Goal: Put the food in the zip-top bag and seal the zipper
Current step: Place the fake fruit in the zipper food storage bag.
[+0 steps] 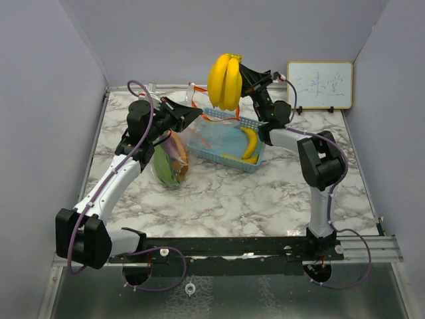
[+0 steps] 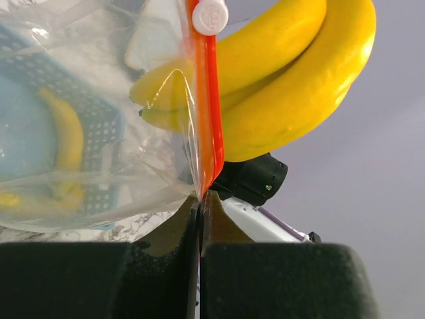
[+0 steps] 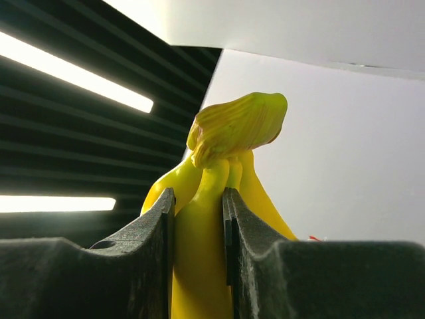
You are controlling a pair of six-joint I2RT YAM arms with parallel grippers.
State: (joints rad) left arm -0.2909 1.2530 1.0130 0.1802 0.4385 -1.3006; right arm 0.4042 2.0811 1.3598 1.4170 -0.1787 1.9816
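Bananas [image 1: 224,81] dangle from right end effector [image 3: 197,199], left end effector [image 2: 200,201] pinches bag [image 1: 174,159] rim; two bananas [image 1: 250,143] still in basket [image 1: 232,163], zipper [image 2: 212,100] unsealed.

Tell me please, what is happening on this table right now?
The right pincer holds a bunch of bananas in the air near the blue basket, where two bananas lie. The left pincer is shut on the orange zipper edge of the zip-top bag, holding it up. Some produce is in the bag.
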